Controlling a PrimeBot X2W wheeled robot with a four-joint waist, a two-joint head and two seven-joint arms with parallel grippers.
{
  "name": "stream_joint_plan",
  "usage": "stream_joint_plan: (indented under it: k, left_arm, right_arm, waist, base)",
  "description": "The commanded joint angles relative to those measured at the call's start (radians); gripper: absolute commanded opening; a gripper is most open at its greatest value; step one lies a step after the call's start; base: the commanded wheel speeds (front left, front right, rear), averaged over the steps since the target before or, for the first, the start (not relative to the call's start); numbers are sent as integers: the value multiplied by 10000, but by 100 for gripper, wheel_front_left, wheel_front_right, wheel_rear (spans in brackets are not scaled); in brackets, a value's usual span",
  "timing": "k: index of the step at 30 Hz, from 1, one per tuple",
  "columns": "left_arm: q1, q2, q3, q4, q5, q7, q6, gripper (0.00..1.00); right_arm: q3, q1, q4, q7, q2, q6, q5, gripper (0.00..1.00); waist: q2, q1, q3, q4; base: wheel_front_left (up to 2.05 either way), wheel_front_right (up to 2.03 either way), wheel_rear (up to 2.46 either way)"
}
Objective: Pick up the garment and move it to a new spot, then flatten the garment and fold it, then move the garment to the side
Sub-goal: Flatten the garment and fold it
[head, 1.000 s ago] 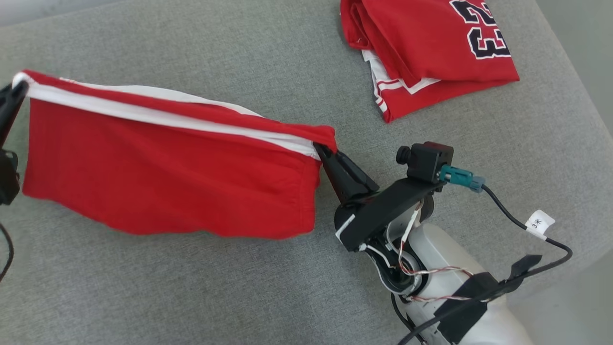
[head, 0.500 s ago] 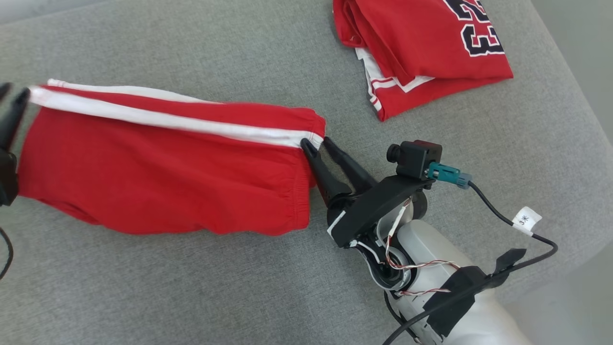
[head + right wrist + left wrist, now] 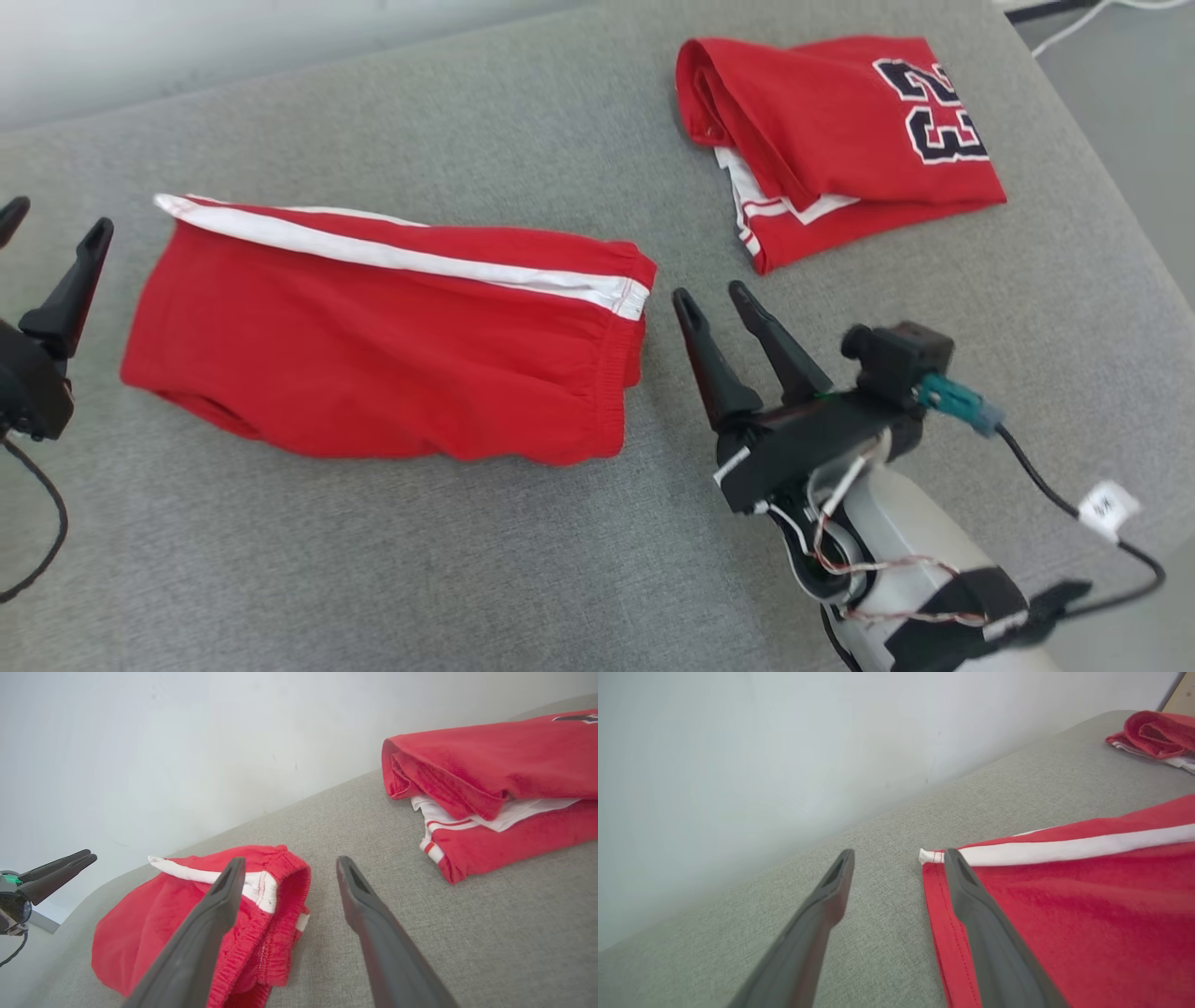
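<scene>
**Supervisor:** Where is the garment now?

**Operator:** The red shorts [image 3: 392, 364] lie on the grey cloth-covered surface [image 3: 392, 569], left of the middle. They are doubled over, with the white stripe [image 3: 401, 257] along the far edge and the elastic waistband [image 3: 624, 373] at the right. I call this surface a table; it looks to me like a table top covered in cloth.

**Supervisor:** And your claws?

**Operator:** Both stand wide open, with nothing between the fingers. My left claw [image 3: 51, 229] is near the left hem [image 3: 140, 308] and my right claw [image 3: 709, 295] is just beside the waistband end. In the head view each one is apart from the cloth. In the left wrist view one finger crosses the hem corner. I think it is above the cloth and not on it, but depth is hard to judge there.

**Supervisor:** Why this arrangement?

**Operator:** This is my judgement: one claw at each end is how a soft piece is carried stretched, so that it does not bunch. The shorts are laid at a spot, but the near edge bulges, so the flattening is not finished.

**Supervisor:** Any containers?

**Operator:** I see none. The closest thing is the folded jersey [image 3: 840, 131] with the number 23, at the far right and well apart from the shorts. A white layer [image 3: 747, 201] with red stripes is held between its red layers.
</scene>
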Motion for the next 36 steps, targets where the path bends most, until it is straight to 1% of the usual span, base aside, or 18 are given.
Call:
stream_joint_plan:
  k: [1, 5, 6, 9, 10, 11, 12, 16, 18, 23, 28, 36]
  left_arm:
    - [290, 71, 299, -103, -67, -65, 8, 100]
    - [1007, 54, 1226, -522, 233, -67, 85, 100]
    - [1007, 54, 1226, -522, 233, -67, 85, 100]
    - [1492, 83, 1866, -772, 497, -70, 74, 100]
    - [1628, 86, 2126, -863, 582, -70, 91, 100]
    - [1985, 49, 2647, -1076, 751, -71, 159, 100]
    - [2193, 7, 2885, -1187, 851, -70, 169, 100]
    - [2970, -109, 3490, -1427, 1090, -72, 111, 100]
    - [3245, -129, 3494, -1395, 994, -73, 76, 100]
    - [3431, 4, 3324, -1342, 887, -72, 26, 100]
    - [3433, -14, 2860, -1349, 691, 91, 9, 100]
    - [3415, 230, 2139, -1134, -93, 695, 8, 100]
  right_arm:
    - [-146, 266, -186, -132, -16, -6, -235, 100]
    - [-702, 846, -678, -399, 46, -6, -807, 100]
    - [-702, 846, -678, -399, 46, -6, -807, 100]
    - [-1128, 1241, -998, -502, 167, -6, -1185, 100]
    - [-1261, 1378, -1113, -547, 194, -6, -1372, 100]
    - [-1559, 1685, -1353, -582, 244, -6, -1771, 100]
    - [-1733, 1846, -1477, -613, 278, -6, -2038, 100]
    - [-2218, 2552, -2070, -653, 505, -6, -2972, 100]
    - [-2321, 2871, -2284, -653, 611, -6, -3233, 100]
    - [-2332, 3168, -2546, -657, 789, -6, -3428, 100]
    - [-2240, 3183, -2618, -659, 843, -6, -3491, 100]
    - [-2045, 3035, -2735, -658, 872, -6, -3266, 100]
  waist:
    - [0, 1, -232, 167]
    - [0, 1, -379, 298]
    - [0, 1, -379, 298]
    - [0, 1, -451, 369]
    - [0, 1, -468, 384]
    - [0, 1, -513, 420]
    - [0, 1, -538, 435]
    - [0, 1, -639, 476]
    - [0, 1, -667, 463]
    - [0, 1, -577, 340]
    - [0, 1, -425, 172]
    - [0, 1, -94, -181]
  base:
    - [0, 0, 0]
    - [0, 0, 0]
    - [0, 0, 0]
    - [0, 0, 0]
    - [0, 0, 0]
    - [0, 0, 0]
    - [0, 0, 0]
    - [0, 0, 0]
    - [0, 0, 0]
    - [0, 0, 0]
    - [0, 0, 0]
    - [0, 0, 0]
